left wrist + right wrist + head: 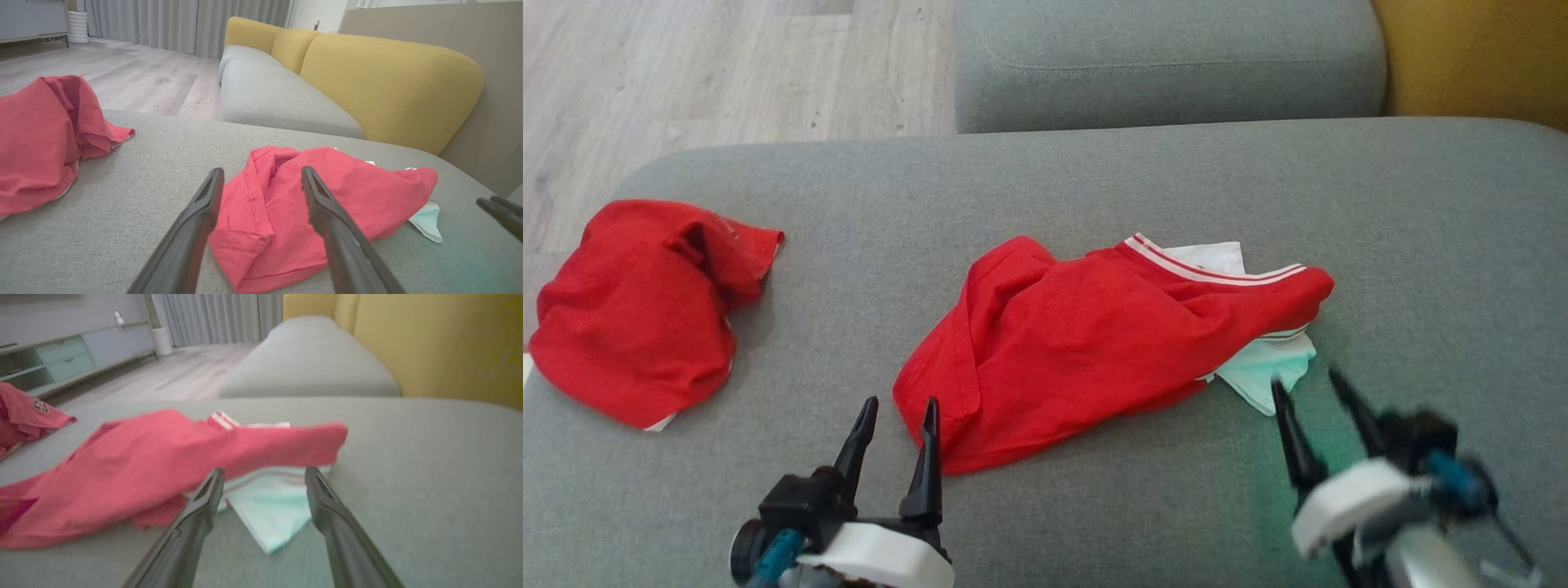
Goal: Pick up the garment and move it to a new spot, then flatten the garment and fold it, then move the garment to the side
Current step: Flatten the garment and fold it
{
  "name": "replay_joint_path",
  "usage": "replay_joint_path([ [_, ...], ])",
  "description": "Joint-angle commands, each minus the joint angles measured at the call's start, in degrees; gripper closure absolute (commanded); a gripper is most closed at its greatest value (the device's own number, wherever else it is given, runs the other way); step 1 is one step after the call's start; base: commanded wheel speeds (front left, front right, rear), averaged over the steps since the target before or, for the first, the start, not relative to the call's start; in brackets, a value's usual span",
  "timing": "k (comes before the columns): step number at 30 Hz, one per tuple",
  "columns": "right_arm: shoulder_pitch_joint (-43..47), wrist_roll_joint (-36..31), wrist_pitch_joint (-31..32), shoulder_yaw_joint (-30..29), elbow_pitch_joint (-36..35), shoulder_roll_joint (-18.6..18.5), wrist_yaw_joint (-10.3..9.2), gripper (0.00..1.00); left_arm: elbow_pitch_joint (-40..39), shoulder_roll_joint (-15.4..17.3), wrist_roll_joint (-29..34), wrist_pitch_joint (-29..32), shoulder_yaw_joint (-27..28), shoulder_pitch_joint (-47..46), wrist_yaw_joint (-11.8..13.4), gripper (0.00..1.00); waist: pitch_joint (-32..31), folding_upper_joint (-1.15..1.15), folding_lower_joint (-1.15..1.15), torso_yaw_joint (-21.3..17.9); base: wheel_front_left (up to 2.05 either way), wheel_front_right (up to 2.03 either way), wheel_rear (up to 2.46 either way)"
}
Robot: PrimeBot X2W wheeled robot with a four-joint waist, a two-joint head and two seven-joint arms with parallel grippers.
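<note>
In the head view, the garment [1086,343] lies crumpled at the middle of a grey woven cushion [1094,180]: soft red cloth with white striped ribbing and a pale mint-white panel poking out at its right end. A second red garment [637,318] is bunched near the cushion's left edge, well apart. The left gripper [902,402] hovers just beside the garment's lower-left hem, its 2 tapered dark fingers spread and empty; the right gripper [1305,380], blurred, sits by the pale panel, fingers parted. In the left wrist view, the left gripper [261,170] frames a stitched fold of the garment [347,196], before a rounded yellow backrest [388,81]. In the right wrist view, the right gripper [264,470] is spread, holding nothing, the pale panel [269,514] between its fingers.
</note>
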Motion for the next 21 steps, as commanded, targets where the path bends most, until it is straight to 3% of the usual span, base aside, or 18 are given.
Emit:
replay_joint_path([
  [1,1.01,-2.48,1.65,-2.43,-1.99,2.32,0.43,0.0,-1.66,-0.16,1.06,-0.7,2.09,-1.56,-0.35,0.0,0.13,0.0,0.0,-0.25,0.0,0.0,0.0],
  [10,1.83,-2.57,10.02,-12.29,-2.18,5.5,0.43,0.0,-1.59,-0.16,1.01,-0.7,1.05,-2.65,-0.62,0.0,1.62,0.0,0.0,-0.06,0.0,0.0,0.0],
  [16,-3.46,1.5,16.31,-12.38,1.11,5.57,0.43,0.0,-1.52,-0.16,0.69,-0.7,-0.13,-3.89,-0.55,0.0,3.29,0.0,0.0,0.75,0.0,0.0,0.0],
  [21,-9.0,-0.95,23.88,-11.2,5.76,5.58,0.43,0.0,-1.17,-0.16,0.48,-0.7,-0.59,-5.11,-0.62,0.0,4.62,0.0,0.0,1.58,0.0,0.0,0.0],
])
